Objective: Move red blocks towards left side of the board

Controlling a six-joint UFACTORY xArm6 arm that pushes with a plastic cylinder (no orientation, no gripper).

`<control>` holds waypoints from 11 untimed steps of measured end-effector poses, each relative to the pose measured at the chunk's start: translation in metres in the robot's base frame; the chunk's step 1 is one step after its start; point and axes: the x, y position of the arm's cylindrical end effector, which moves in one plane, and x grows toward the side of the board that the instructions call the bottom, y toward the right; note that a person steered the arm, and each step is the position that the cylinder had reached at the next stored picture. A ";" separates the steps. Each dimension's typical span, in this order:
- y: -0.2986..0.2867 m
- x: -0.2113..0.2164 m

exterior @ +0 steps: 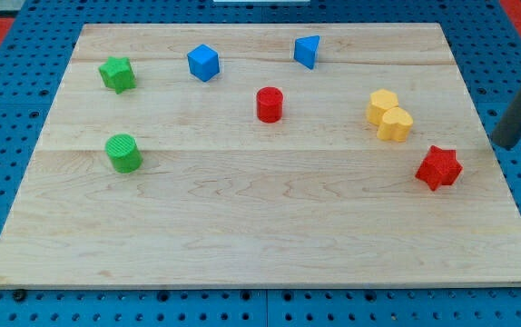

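Sitting near the right edge of the pale wooden board (pixel 270 227) was the red star-shaped block (pixel 439 167), flat on the wood and clear of its neighbours. The red cylinder block (pixel 270 104) stood upright near the board's middle, toward the view's top. Up and to the left of the star lay the yellow heart-shaped block (pixel 388 115), apart from it. A blue cube block (pixel 203 63) and a blue triangular block (pixel 307 51) sat along the view's top. A green star-shaped block (pixel 116 74) and a green cylinder block (pixel 123 153) occupied the left side. No containers were present. No gripper was fitted; my tip (pixel 506 145), the end of the dark rod, was just off the board's right edge, right of and slightly above the red star, touching no block.
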 end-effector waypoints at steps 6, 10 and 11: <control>-0.216 0.014; -0.216 0.008; -0.216 0.006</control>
